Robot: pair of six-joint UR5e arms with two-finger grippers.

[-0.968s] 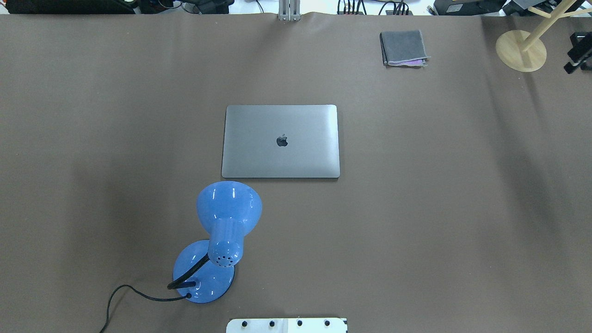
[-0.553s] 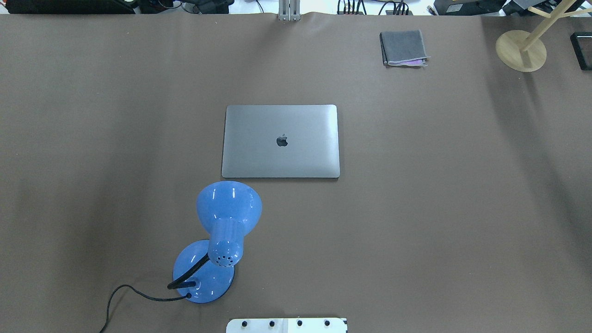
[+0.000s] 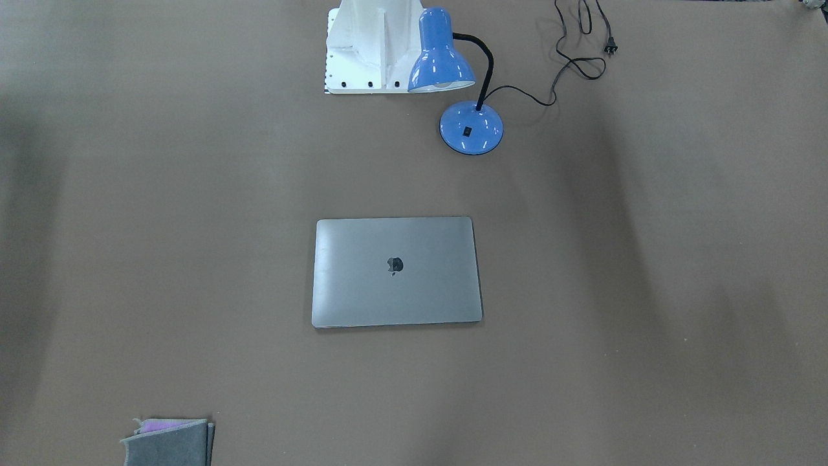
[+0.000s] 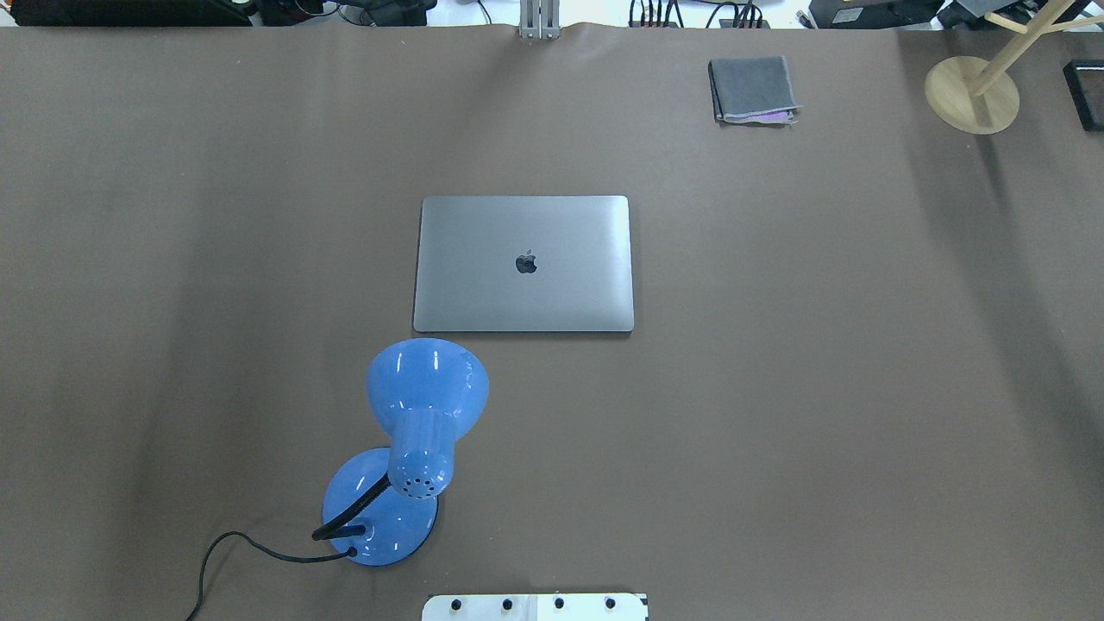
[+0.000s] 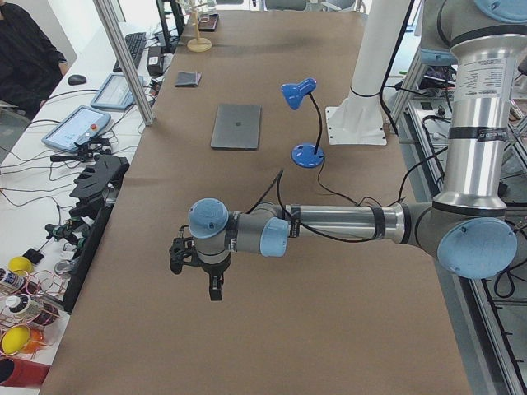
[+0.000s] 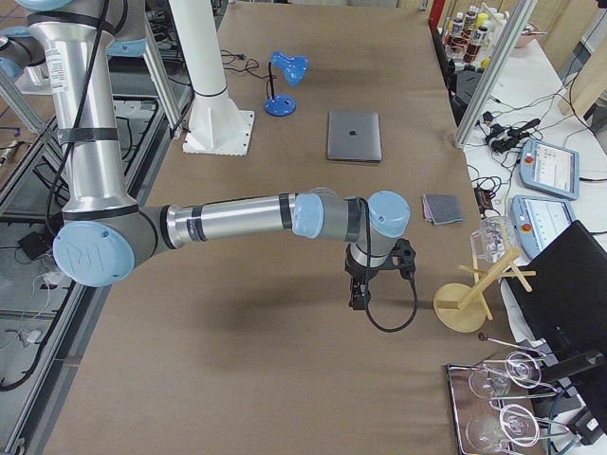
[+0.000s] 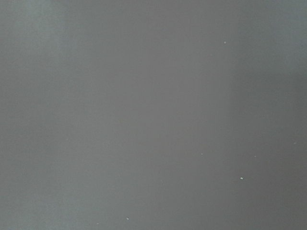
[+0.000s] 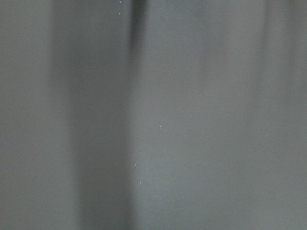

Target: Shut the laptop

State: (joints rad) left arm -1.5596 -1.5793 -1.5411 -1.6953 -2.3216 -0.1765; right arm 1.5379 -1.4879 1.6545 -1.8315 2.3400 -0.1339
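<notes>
Laptop (image 4: pixel 523 263) at centre of the overhead frame, lid flat down, logo up; judged already shut. Left gripper (image 5: pixel 213 286) and right gripper (image 6: pixel 359 300) hang over bare table (image 4: pixel 819 388), well apart from it; finger spread cannot be told. Risk: an arm swinging inward clips the blue desk lamp (image 4: pixel 427 388) just below the laptop's lower-left corner.

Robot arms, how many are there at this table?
2. The left arm reaches out low over one end of the table, the right arm over the other end, both far from the laptop. None seems hidden.
</notes>
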